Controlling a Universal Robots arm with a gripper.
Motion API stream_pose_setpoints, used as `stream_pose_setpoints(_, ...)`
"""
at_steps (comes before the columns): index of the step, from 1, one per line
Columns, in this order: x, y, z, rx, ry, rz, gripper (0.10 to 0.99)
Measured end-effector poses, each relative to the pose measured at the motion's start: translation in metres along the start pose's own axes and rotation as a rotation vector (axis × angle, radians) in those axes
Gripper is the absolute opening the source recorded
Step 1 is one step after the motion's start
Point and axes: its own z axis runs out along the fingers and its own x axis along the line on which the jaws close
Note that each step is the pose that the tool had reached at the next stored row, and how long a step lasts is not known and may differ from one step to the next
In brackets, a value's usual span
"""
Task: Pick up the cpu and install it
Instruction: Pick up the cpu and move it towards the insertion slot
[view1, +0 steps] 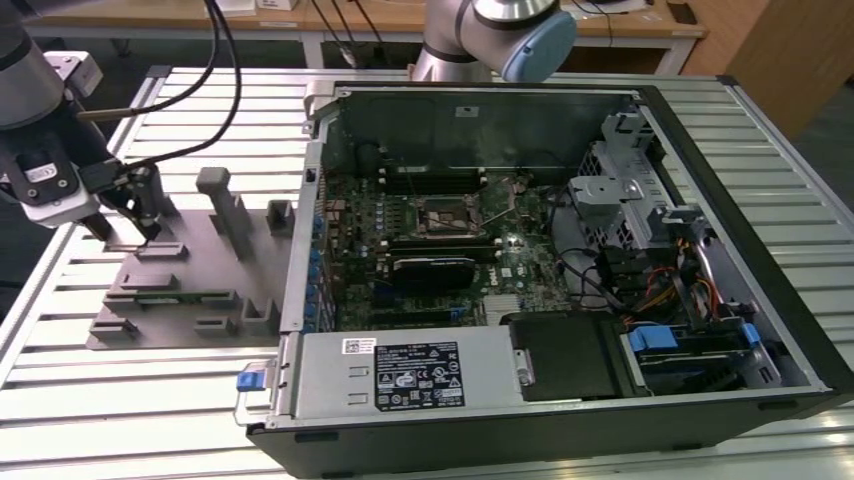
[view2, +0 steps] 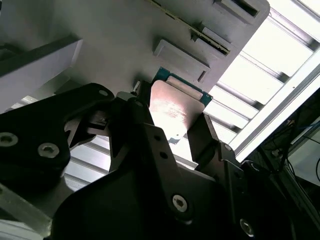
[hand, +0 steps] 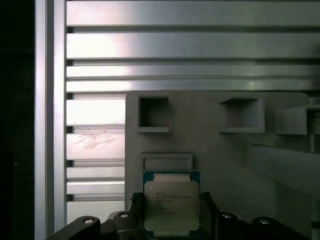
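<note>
The hand grips the cpu by two opposite edges, small print on its metal top, over the grey fixture. Bare slatted tabletop lies beyond. The open computer case, with a printed sticker, stands beside the fixture toward the exterior view's right.

Your cpu has a smooth, satin metal top over a green board rim. The fixture looks like matt grey plastic, and the table is ribbed, shiny bare metal.
</note>
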Motion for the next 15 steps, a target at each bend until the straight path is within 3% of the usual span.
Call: stream_pose_setpoints(15, -0.0005, 0.0008, -0.0199, 0.000, 0.0000, 0.000, 0.541)
